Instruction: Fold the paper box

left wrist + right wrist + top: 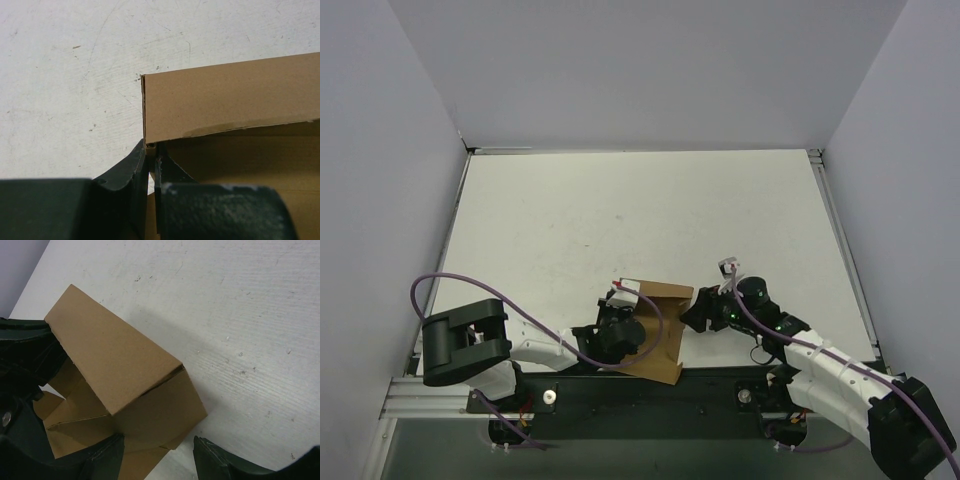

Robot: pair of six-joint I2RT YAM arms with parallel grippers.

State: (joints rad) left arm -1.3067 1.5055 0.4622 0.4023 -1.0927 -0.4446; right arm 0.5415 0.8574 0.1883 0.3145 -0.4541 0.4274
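Note:
The paper box is a brown cardboard piece, partly folded into an open rectangular shell, lying near the table's front edge between the two arms. My left gripper is at its left side. In the left wrist view the left gripper is shut on a thin upright wall at the corner of the paper box. My right gripper is at the box's right end. In the right wrist view the right gripper stands open, and a lower corner of the paper box reaches between its fingers; the right finger is clear of the cardboard.
The white table is scuffed and closed in by grey walls on the left, back and right. A black mounting rail with the arm bases runs along the near edge, just in front of the box.

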